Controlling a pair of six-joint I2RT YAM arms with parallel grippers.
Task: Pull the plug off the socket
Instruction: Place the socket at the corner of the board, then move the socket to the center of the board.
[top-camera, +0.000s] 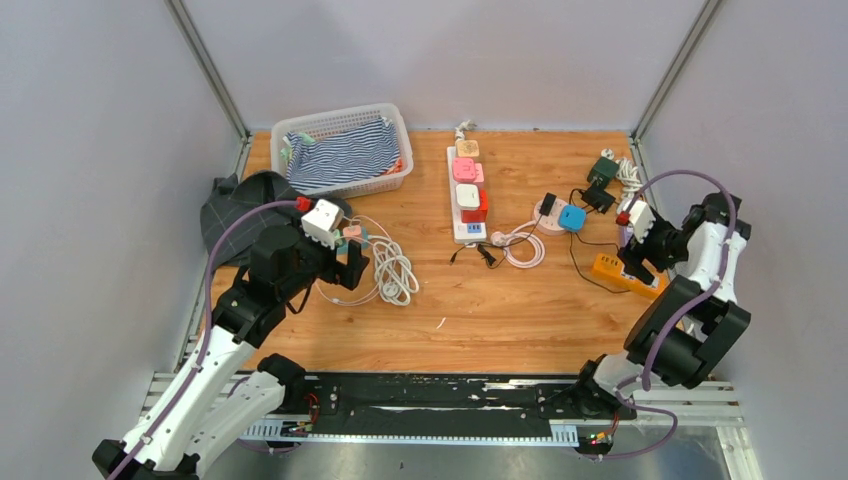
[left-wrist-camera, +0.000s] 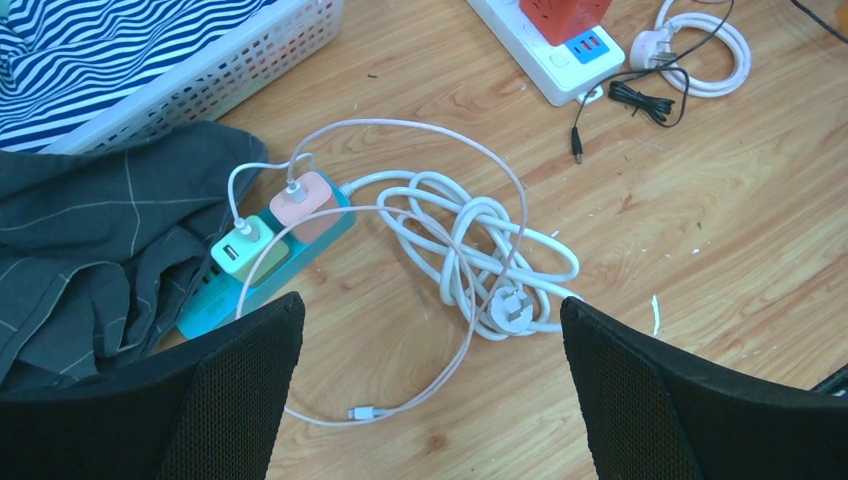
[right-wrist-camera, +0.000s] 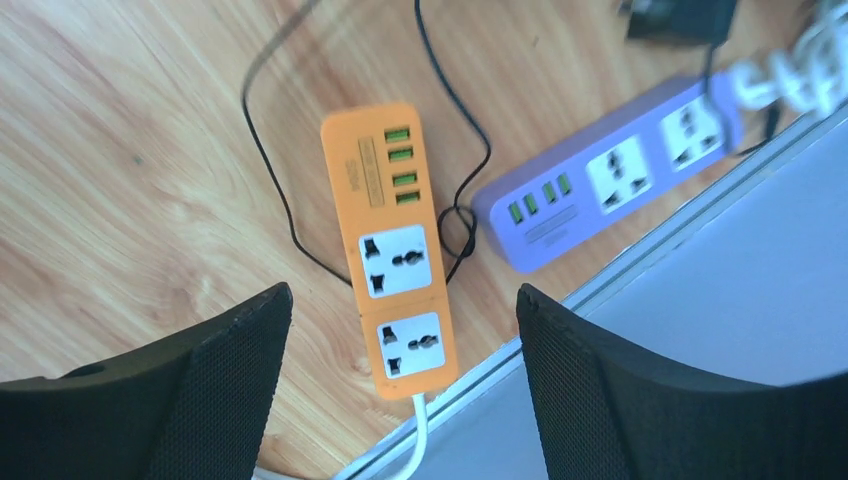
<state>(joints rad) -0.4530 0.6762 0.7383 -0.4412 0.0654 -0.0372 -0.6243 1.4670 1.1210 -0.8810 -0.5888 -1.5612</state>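
Left wrist view: the left gripper gapes wide and empty near the pink plug seated in the teal strip, which, unanchored, could lift with any pull; right wrist view: the right gripper hangs wide over an orange strip.

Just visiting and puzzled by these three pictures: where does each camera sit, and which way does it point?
Top external: above and behind the robot, looking down on the table; left arm and right arm show.
Left wrist: on the left arm, looking down at a teal strip and a cable coil; its open fingers show.
Right wrist: on the right arm, looking down at an orange strip beside a purple strip; its fingers show.
Shared: top and right wrist both show the orange strip; top and left wrist, the coil.
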